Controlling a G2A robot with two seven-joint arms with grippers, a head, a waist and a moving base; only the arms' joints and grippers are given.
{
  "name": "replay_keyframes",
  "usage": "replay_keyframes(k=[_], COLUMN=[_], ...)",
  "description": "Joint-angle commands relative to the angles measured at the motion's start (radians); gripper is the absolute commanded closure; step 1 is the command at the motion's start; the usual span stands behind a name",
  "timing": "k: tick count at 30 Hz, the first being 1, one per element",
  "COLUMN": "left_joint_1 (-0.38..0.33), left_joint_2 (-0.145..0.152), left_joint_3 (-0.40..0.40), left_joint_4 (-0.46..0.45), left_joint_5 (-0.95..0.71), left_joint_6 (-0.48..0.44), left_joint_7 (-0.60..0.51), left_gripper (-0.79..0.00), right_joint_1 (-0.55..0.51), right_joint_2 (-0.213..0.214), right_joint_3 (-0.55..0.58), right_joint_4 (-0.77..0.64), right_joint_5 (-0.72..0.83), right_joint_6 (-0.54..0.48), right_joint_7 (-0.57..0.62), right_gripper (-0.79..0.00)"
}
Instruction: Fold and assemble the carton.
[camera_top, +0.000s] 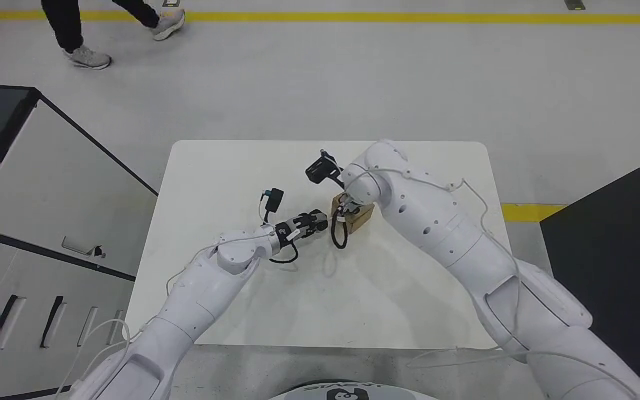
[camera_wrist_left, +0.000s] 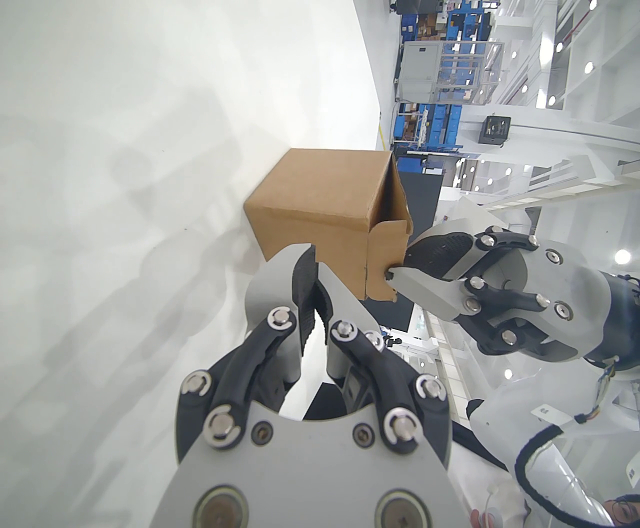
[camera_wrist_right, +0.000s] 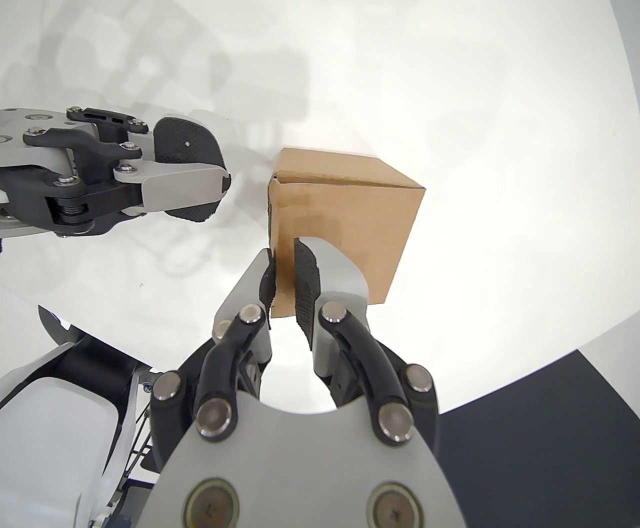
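Note:
A small brown carton (camera_top: 362, 215) stands on the white table (camera_top: 420, 300) near its middle, folded into a box shape. My right gripper (camera_wrist_right: 284, 255) is slightly open at one edge of the carton (camera_wrist_right: 350, 215), one pad over the closed top and one outside. In the left wrist view the right gripper (camera_wrist_left: 395, 272) is at a side flap of the carton (camera_wrist_left: 320, 200). My left gripper (camera_wrist_left: 312, 262) is shut with nothing in it, a short way from the carton's near face. From above, the left gripper (camera_top: 318, 222) sits just left of the right gripper (camera_top: 342, 212).
The table has bare white surface on all sides of the carton. A grey cabinet (camera_top: 40, 200) stands off the table's left edge and a dark panel (camera_top: 600, 250) off its right edge.

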Motion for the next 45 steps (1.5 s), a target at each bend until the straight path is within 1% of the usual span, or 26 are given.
replay_keyframes(k=[1,3,4,6,7,8,10,11,15,19,20,25,30,33,39,45], left_joint_1=[0.000,0.000,0.000,0.000,0.000,0.000,0.000,0.000,0.000,0.000,0.000,0.000,0.000,0.000,0.000,0.000], left_joint_2=[0.000,0.000,0.000,0.000,0.000,0.000,0.000,0.000,0.000,0.000,0.000,0.000,0.000,0.000,0.000,0.000], left_joint_3=[0.000,0.000,0.000,0.000,0.000,0.000,0.000,0.000,0.000,0.000,0.000,0.000,0.000,0.000,0.000,0.000], left_joint_4=[0.000,0.000,0.000,0.000,0.000,0.000,0.000,0.000,0.000,0.000,0.000,0.000,0.000,0.000,0.000,0.000], left_joint_5=[0.000,0.000,0.000,0.000,0.000,0.000,0.000,0.000,0.000,0.000,0.000,0.000,0.000,0.000,0.000,0.000], left_joint_6=[0.000,0.000,0.000,0.000,0.000,0.000,0.000,0.000,0.000,0.000,0.000,0.000,0.000,0.000,0.000,0.000], left_joint_7=[0.000,0.000,0.000,0.000,0.000,0.000,0.000,0.000,0.000,0.000,0.000,0.000,0.000,0.000,0.000,0.000], left_gripper=[0.000,0.000,0.000,0.000,0.000,0.000,0.000,0.000,0.000,0.000,0.000,0.000,0.000,0.000,0.000,0.000], right_joint_1=[-0.001,-0.001,-0.001,-0.002,-0.002,-0.002,-0.002,-0.002,-0.003,-0.003,-0.002,-0.003,-0.003,-0.003,-0.004,-0.003], right_joint_2=[-0.001,-0.002,-0.003,-0.004,-0.004,-0.005,-0.005,-0.006,-0.007,-0.009,-0.009,-0.013,-0.015,-0.017,-0.021,-0.027], right_joint_3=[0.001,0.002,0.003,0.005,0.005,0.006,0.006,0.006,0.006,0.007,0.007,0.009,0.014,0.018,0.022,0.021], right_joint_4=[0.000,0.000,-0.001,-0.001,0.000,-0.001,-0.002,-0.003,-0.002,0.004,0.005,0.010,0.014,0.017,0.029,0.039], right_joint_5=[-0.001,-0.004,-0.003,-0.006,-0.006,-0.008,-0.015,-0.018,-0.037,-0.048,-0.053,-0.069,-0.074,-0.074,-0.073,-0.076], right_joint_6=[0.001,0.003,0.003,0.005,0.006,0.007,0.008,0.007,0.010,0.010,0.011,0.014,0.011,0.008,0.003,-0.002], right_joint_7=[0.000,0.001,0.002,0.002,0.004,0.006,0.006,0.007,0.007,0.002,-0.001,-0.012,-0.015,-0.013,-0.014,-0.014], right_gripper=[-0.031,-0.034,-0.055,-0.145,-0.243,-0.299,-0.360,-0.372,-0.366,-0.342,-0.329,-0.215,-0.182,-0.185,-0.160,-0.114])
